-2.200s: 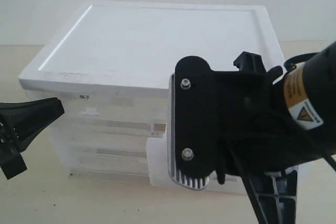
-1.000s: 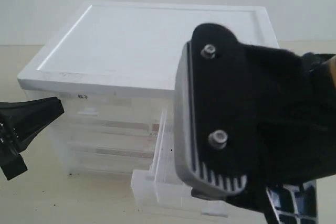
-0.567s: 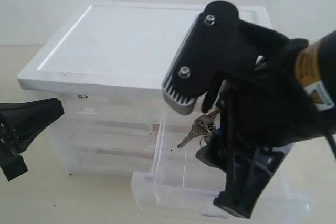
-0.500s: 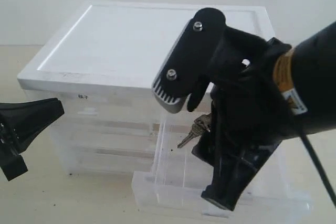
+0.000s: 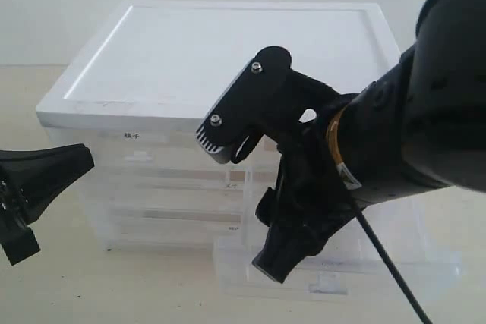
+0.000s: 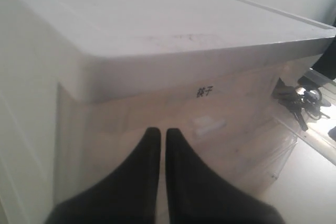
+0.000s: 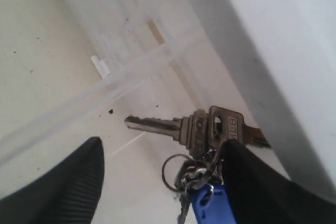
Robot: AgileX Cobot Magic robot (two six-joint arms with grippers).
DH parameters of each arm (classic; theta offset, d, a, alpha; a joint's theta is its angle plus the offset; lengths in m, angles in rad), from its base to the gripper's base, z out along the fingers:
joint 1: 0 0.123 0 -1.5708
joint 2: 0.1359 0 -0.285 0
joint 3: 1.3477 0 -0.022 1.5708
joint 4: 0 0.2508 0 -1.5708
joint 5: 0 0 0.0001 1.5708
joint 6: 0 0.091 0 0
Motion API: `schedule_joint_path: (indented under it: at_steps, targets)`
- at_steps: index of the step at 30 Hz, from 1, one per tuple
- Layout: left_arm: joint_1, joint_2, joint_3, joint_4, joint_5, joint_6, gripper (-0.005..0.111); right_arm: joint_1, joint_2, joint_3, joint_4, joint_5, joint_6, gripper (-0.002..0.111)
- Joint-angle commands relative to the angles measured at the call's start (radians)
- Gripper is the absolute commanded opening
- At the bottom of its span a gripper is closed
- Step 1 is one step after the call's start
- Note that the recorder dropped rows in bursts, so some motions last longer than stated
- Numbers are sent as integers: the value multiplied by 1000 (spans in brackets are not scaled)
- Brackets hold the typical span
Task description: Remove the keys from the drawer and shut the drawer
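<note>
Half a second ago the keys showed in the exterior view just beside the right gripper (image 5: pixel 244 206); now the gripper has dropped lower into the drawer (image 5: pixel 334 282) and hides them from that camera. The drawer, almost shut two seconds ago, is pulled well out, and its white tab handle (image 5: pixel 325 285) faces the camera below the gripper. The cabinet (image 5: pixel 228 58) has slid a little sideways. The left gripper (image 6: pixel 158 137) has not moved.

The right gripper's jaws stand wide apart. In the right wrist view the keys (image 7: pixel 202 127) lie on the drawer floor between the two fingers (image 7: pixel 68 182), close against one and well clear of the other, not clamped. The blue tag (image 7: pixel 212 205) lies nearest the gripper, and the long key points away across the gap. The left gripper's jaws are together on nothing, tips near the cabinet front.

The largest key head bears stamped letters, not clearly readable. Past the left gripper's tips, the cabinet front carries two dark characters (image 6: pixel 203 91), seemingly 筷子. The drawer labels beyond the right gripper are too small to read
</note>
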Motion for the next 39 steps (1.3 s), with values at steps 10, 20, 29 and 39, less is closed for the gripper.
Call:
schedule_joint_path:
  at_steps: [10, 20, 29, 39]
  targets:
    - [2, 6, -4, 9, 8, -3, 5, -2, 47, -6, -111, 70, 42, 0]
    - [2, 6, -4, 7, 1, -3, 5, 0, -41, -6, -111, 41, 15, 0]
    - [2, 6, -4, 7, 1, -3, 5, 0, -173, -6, -54, 31, 4, 0]
    - [2, 6, -4, 35, 5, -7, 5, -2, -118, 6, -33, 49, 74, 80]
